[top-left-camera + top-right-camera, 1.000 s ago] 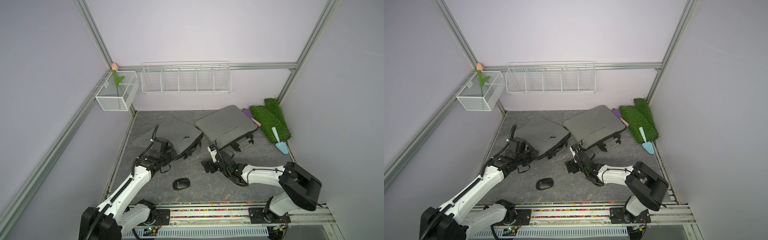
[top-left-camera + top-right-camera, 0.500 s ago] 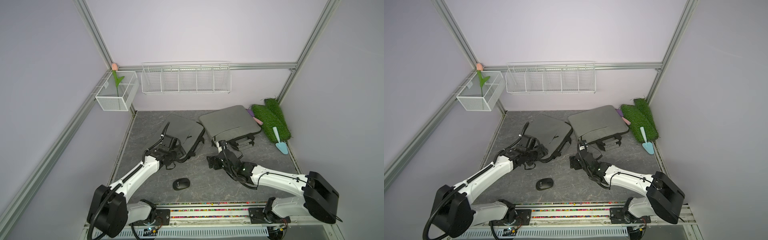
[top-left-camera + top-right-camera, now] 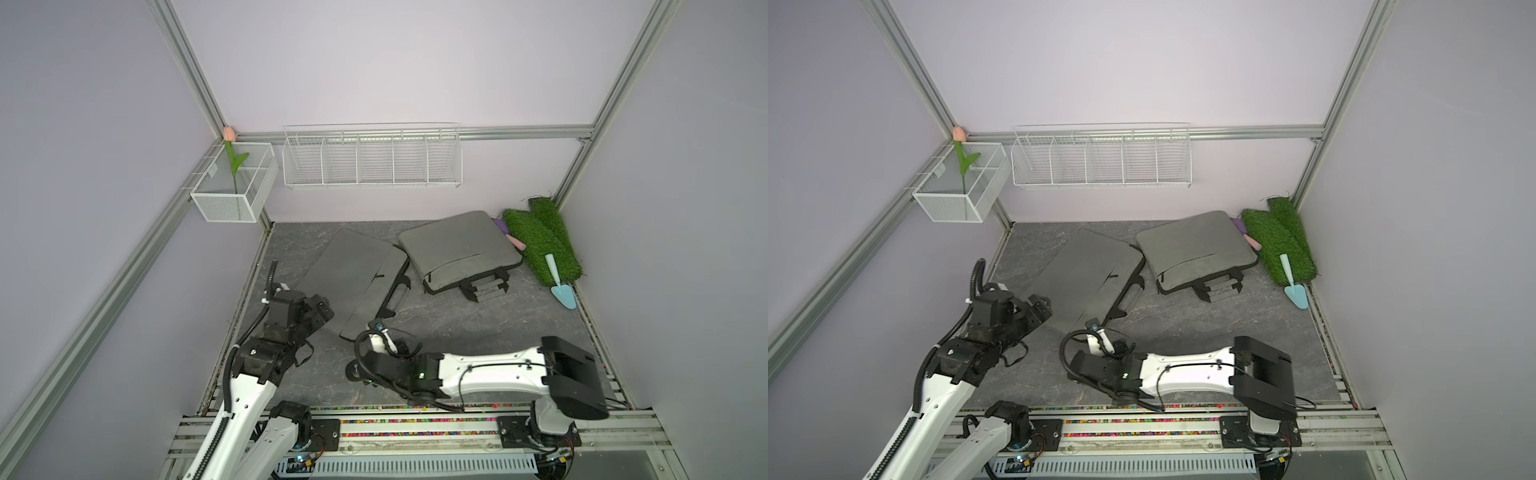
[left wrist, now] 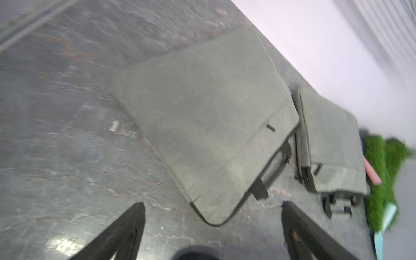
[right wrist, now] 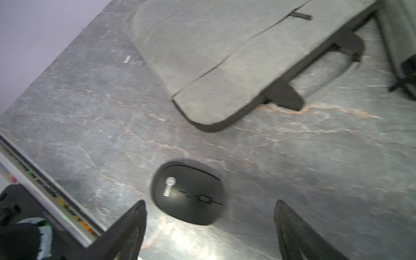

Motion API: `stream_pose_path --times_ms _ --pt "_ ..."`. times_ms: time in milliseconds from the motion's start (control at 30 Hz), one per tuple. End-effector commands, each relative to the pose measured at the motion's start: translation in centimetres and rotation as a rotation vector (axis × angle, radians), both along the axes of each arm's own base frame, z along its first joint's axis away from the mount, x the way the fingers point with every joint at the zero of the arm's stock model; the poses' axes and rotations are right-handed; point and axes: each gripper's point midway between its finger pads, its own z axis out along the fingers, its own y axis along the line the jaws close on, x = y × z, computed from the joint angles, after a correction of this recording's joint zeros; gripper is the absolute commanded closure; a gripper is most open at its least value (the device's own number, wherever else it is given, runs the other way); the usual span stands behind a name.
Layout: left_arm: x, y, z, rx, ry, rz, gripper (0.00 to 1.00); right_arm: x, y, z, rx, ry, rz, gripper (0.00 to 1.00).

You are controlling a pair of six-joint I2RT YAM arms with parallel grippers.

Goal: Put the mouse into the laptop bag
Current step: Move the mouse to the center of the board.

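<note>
Now | mouse [image 5: 188, 193] lies outside laptop bag [image 3: 353, 274] | left gripper [image 4: 211, 209] wide, empty | right gripper [image 5: 209, 207] wide, empty

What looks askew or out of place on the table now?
The nearer laptop bag lies diagonally, its corner close against the farther laptop bag, which is also crooked. A pink thing pokes out from behind that bag's side. The mouse lies outside both, on the table.

Pale lilac walls [image 3: 415, 62], a white wire rack [image 3: 372, 166] hung on one, enclose a grey marbled floor [image 3: 457, 328]
</note>
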Motion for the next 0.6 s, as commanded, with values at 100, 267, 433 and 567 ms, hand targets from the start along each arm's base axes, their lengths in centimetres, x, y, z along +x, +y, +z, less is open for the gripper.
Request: stream_pose_path --times_ms 100,267,433,567 --pt "-1.1 1.7 -4.6 -0.126 0.138 -0.005 0.11 0.7 3.8 -3.9 -0.147 -0.032 0.037 0.03" --pt "-1.1 2.6 -5.6 -0.112 0.212 0.051 0.14 1.8 4.9 -6.4 -0.295 -0.053 0.029 0.01" --pt "-0.9 2.6 -4.8 -0.118 0.161 0.051 0.13 2.8 1.5 -7.7 -0.432 -0.1 -0.061 0.0" --pt "-0.7 2.1 -4.5 -0.149 0.148 0.044 0.12 3.2 -1.1 -6.8 -0.476 -0.134 -0.108 0.0"
